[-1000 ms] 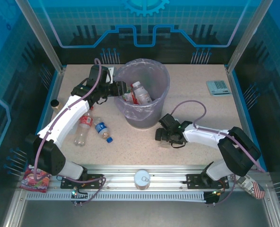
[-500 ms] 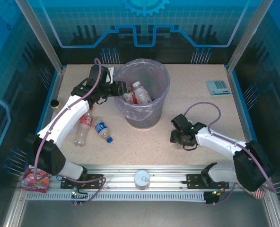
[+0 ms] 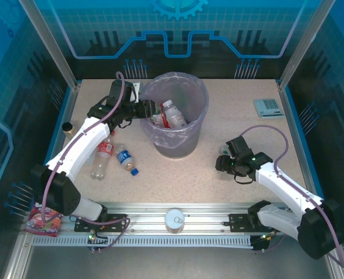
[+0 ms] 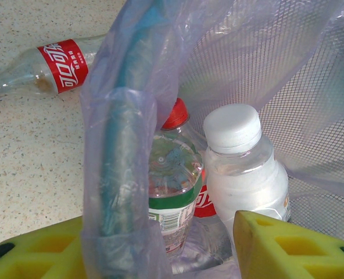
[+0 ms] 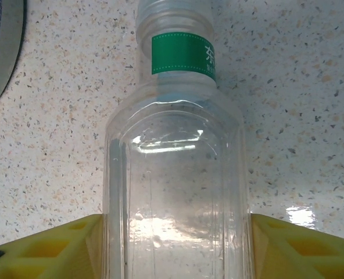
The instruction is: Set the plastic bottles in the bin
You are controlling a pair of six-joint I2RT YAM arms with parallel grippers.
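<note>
Bottle with a green label (image 5: 178, 174) sits clenched in my right tool (image 5: 175, 224), low over the tabletop (image 5: 288, 87), right of the bin (image 3: 186, 142). My left tool (image 3: 149, 110) stands parted astride the bin's rim, with more bottles (image 3: 173, 114) inside.

Lab enclosure: aluminium frame (image 3: 52, 46), blue panels (image 3: 178, 29)

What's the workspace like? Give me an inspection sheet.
Surface: speckled table, no spills seen.
Job's things: bin upright, white-cap bottle inside; red-label bottle and blue-label bottle lying left of it; green-label bottle held above the table on the right.
Clutter: jar at left edge, can on front rail, calculator, snack packet.
Grippers: left fingers straddle the bin's rim; right fingers against both sides of the green-label bottle.
Cables: purple cables looped along both arms.
Surroundings: blue panels, metal frame.
</note>
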